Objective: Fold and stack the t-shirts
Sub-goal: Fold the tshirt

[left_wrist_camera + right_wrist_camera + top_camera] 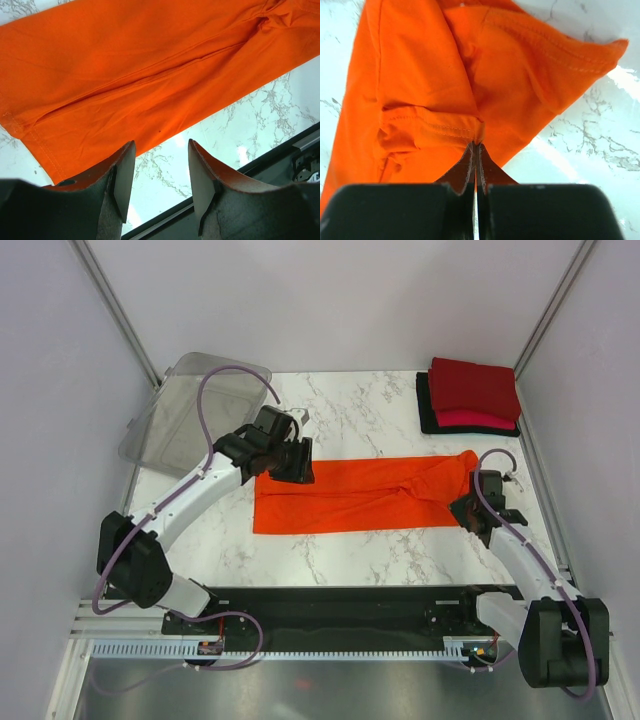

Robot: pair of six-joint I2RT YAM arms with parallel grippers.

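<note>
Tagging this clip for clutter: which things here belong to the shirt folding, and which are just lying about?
Job: orange t-shirt, pinched by the right gripper; left gripper, open by its other end; stack of folded t-shirts, dark red on top.
Lying about: clear plastic bin, at the far left.

Everything is being lit brightly and evenly from overhead. On the marble table [330,540], only soft, faint shadows are being cast beside the arms in the top view. In both wrist views white glare is being thrown off the glossy tabletop just beside the orange t-shirt [125,75], and the veining there is being washed out. The cloth is being rendered very saturated, its seams being kept sharp. The left gripper [160,160] and the right gripper [476,150] are being shown dark, underexposed and slightly soft at the near edge.
</note>
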